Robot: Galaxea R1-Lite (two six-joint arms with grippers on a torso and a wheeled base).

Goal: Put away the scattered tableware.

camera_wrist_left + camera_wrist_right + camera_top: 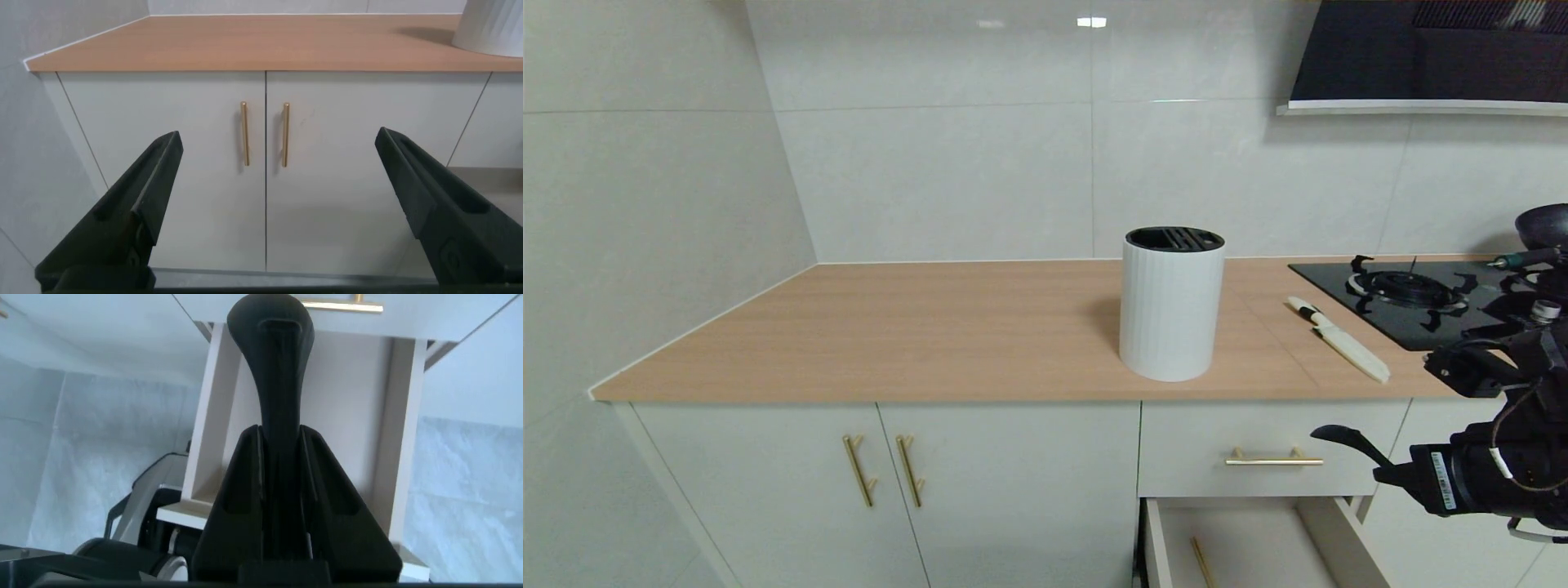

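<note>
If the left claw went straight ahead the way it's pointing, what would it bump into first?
Probably the white cabinet doors under the counter, near their two gold handles. The open left claw faces them squarely, and nothing shows in between.

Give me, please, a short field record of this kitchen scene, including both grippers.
surface: wooden countertop
holder: white ribbed knife block, upright, black slotted top
knife: lying flat on the countertop between knife block and gas hob
lower drawer: open, a thin stick inside
left gripper: open, facing the cabinet doors
right gripper: shut, in front of the open drawer
</note>
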